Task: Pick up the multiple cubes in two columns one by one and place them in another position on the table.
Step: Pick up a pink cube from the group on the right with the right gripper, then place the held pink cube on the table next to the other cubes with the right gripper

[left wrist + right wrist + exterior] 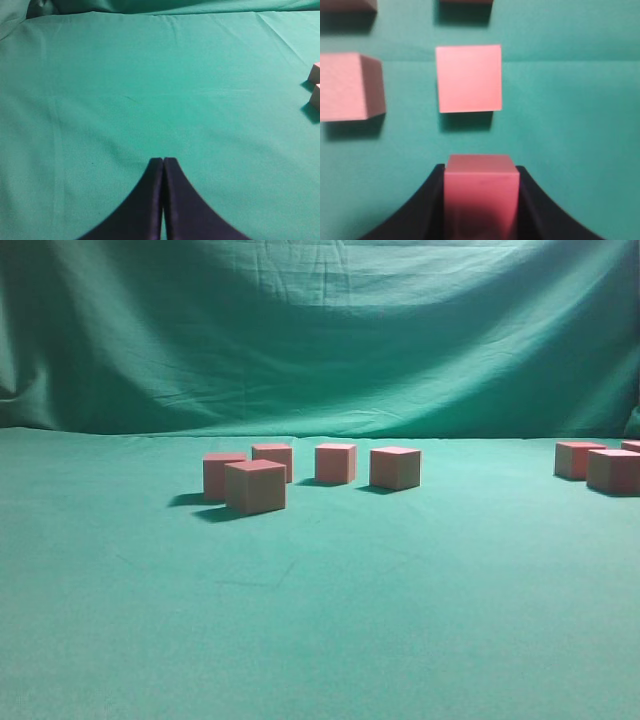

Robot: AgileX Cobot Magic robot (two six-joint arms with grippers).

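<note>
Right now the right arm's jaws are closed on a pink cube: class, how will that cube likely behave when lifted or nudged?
The pink cube looks matte, so it probably won't slip from the right gripper. Its flat faces and square edges suggest it would slide, not roll, on the green cloth. It may be light, foam-like, though that's a guess.

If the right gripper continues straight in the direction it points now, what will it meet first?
Probably the pink square-topped cube directly ahead. The right gripper is shut on another pink cube, whose front face would likely touch first; depth is unclear.

Pink cube [479,192] clamped in right pincer [480,200]
</note>
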